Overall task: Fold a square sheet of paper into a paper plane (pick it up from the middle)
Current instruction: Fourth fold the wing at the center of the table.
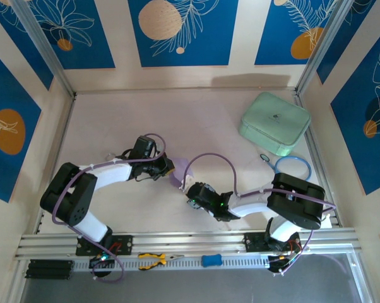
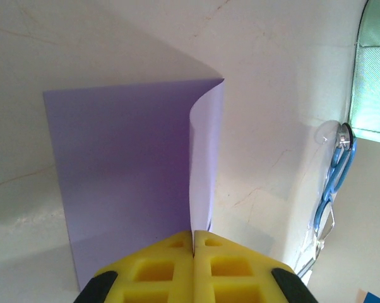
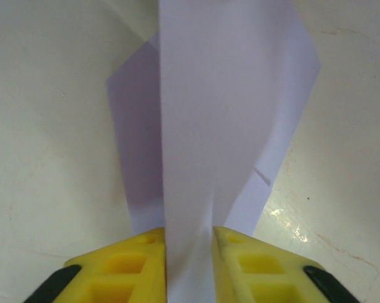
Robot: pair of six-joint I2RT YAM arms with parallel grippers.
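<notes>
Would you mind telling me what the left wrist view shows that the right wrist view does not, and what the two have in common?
Left wrist view: the left end effector is pinched shut on a curled-up edge of the square sheet of paper, with a blue-handled tool and the edge of the mint-green case off to the right. Right wrist view: the right end effector, its jaws apart with a band of the paper running between them, and angled folds in the sheet. Both: the same lavender sheet over the pale table.
</notes>
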